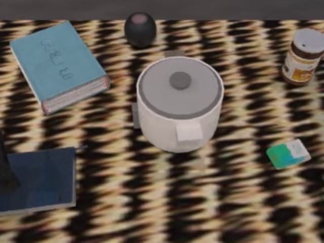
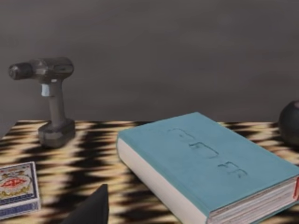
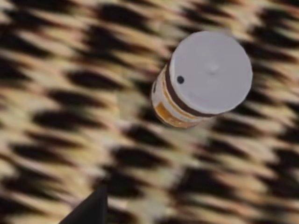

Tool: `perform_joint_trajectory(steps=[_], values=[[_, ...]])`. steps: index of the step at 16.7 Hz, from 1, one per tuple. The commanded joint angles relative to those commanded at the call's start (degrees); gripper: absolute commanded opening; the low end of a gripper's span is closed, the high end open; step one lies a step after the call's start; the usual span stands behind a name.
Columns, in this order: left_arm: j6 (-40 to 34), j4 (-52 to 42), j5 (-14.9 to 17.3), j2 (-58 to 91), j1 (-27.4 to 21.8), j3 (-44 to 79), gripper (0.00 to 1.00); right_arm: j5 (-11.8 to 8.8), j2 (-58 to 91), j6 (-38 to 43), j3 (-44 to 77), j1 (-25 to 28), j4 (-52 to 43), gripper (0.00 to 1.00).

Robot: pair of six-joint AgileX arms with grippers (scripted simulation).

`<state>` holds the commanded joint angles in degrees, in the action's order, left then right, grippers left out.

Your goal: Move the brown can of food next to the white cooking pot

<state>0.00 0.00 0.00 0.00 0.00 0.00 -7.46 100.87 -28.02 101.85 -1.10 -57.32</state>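
Observation:
The brown can of food [image 1: 302,55] stands upright at the table's far right, with a white top, a dark brown band and an orange-and-white label. The white cooking pot [image 1: 179,104] sits mid-table with its grey lid and knob on, well to the left of the can. The right wrist view looks down on the can [image 3: 205,77] from above, and only a dark edge of my right gripper [image 3: 91,211] shows, apart from the can. My right arm is outside the top view. My left arm [image 1: 4,167] is at the left edge, its gripper [image 2: 93,207] low near the dark blue book [image 2: 210,163].
A dark grey ball [image 1: 140,29] lies behind the pot. The teal book [image 1: 58,63] is at the back left and a dark blue book [image 1: 38,179] at the front left. A small teal-and-white box [image 1: 288,153] lies front right. A drill [image 2: 49,100] and a card box [image 2: 16,189] show in the left wrist view.

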Motion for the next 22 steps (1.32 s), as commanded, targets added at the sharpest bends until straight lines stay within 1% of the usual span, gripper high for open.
perform_joint_trajectory(steps=[4,7,9,12,16,22], values=[[0.0,0.0,0.0,0.0,0.0,0.0,1.0,-1.7,22.0,-6.4,23.6,-0.4,-12.2,1.0],[0.0,0.0,0.0,0.0,0.0,0.0,1.0,-2.7,35.8,-10.6,39.3,-0.7,-19.6,1.0],[0.0,0.0,0.0,0.0,0.0,0.0,1.0,-3.3,43.3,-12.9,48.3,-0.8,-23.5,1.0],[0.0,0.0,0.0,0.0,0.0,0.0,1.0,-3.9,51.5,-15.5,58.4,-1.0,-27.6,1.0],[0.0,0.0,0.0,0.0,0.0,0.0,1.0,-4.3,56.1,-17.0,64.4,-1.1,-29.8,1.0],[0.0,0.0,0.0,0.0,0.0,0.0,1.0,-4.2,56.4,-16.9,64.5,-0.8,-29.7,1.0]])
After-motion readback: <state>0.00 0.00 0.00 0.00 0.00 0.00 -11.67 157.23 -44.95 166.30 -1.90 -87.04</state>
